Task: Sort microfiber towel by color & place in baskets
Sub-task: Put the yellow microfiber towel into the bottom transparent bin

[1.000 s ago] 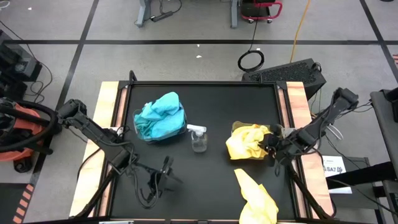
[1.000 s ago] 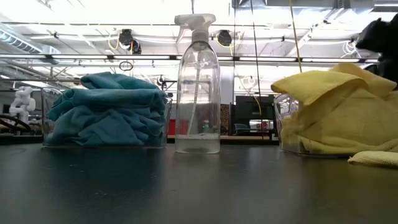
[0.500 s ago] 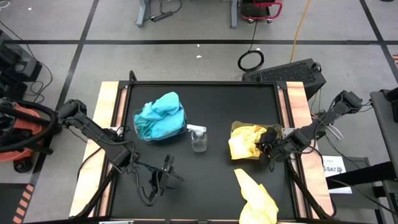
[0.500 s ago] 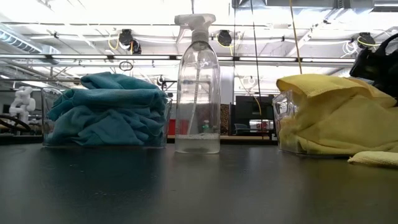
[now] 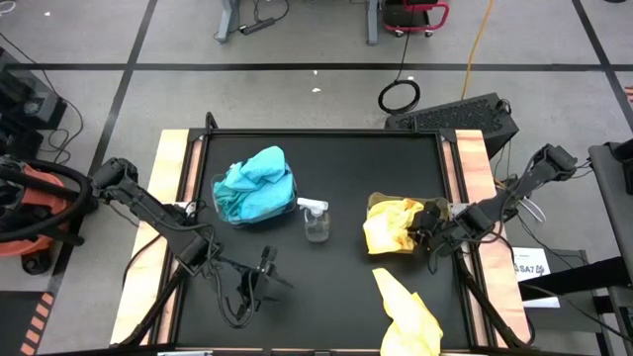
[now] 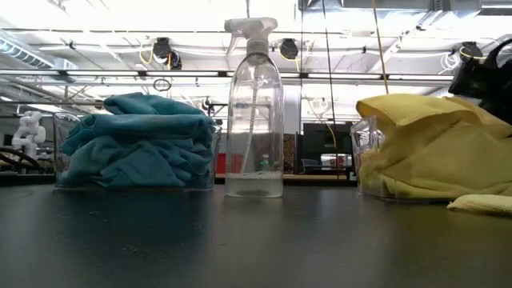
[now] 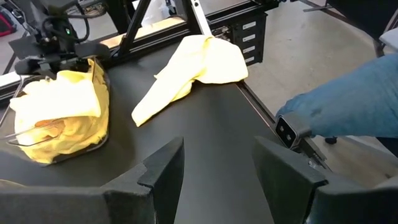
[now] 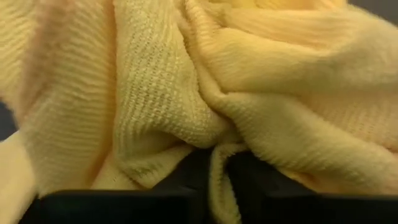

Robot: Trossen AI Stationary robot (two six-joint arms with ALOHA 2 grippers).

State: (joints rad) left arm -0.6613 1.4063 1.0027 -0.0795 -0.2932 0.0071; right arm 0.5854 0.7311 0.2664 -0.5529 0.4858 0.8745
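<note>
Risk lay at the right gripper (image 5: 427, 229): its fingers, barely parted, pinched a fold of yellow towel (image 8: 211, 124) over the basket (image 6: 366, 156) directly beneath; withdrawing before releasing could drag the cloth out again.

Clear plastic baskets: two, one (image 5: 220, 203) heaped with turquoise cloths, one (image 6: 364, 152) heaped with yellow.
Turquoise microfiber towels (image 5: 255, 185): one heap, number unclear.
Yellow microfiber towels (image 5: 393, 225): one basket heap, plus one loose yellow towel (image 5: 410, 311) on the counter.
Clear spray bottle (image 5: 316, 220): one.
</note>
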